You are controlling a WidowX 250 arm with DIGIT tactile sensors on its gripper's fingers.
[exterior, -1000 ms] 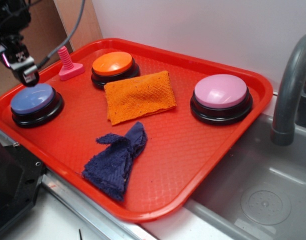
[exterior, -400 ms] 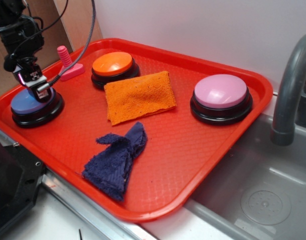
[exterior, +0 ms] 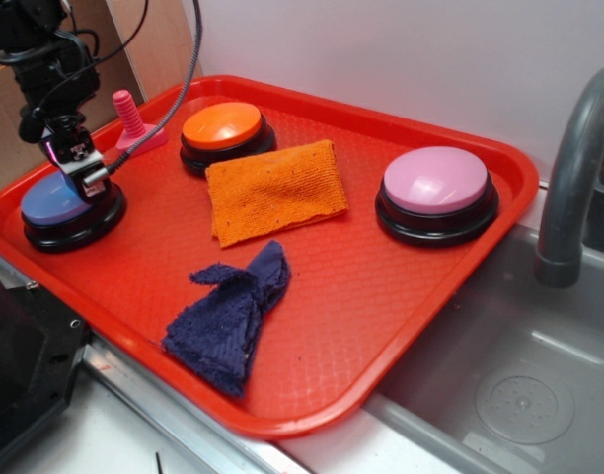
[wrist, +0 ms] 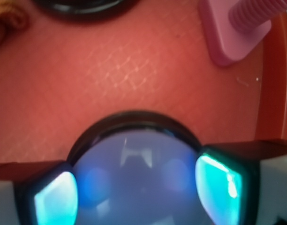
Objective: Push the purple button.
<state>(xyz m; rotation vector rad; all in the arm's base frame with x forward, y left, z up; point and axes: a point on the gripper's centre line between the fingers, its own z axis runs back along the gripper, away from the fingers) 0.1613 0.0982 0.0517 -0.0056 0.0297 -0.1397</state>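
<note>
The claw [exterior: 88, 180] has dropped from above the tray's left rim onto the purple button [exterior: 57, 200] at the left end of the red tray [exterior: 381, 296], beside the pink screw [exterior: 131, 123]. In the wrist view its fingers [wrist: 54, 199] stand apart, straddling the cap. Contact looks made; the press seems underway.

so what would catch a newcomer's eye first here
The bright red tray dominates, carrying three dome buttons. At its left edge the gripper sits on the purple button. An orange button sits at the back, a pink button at right.
</note>
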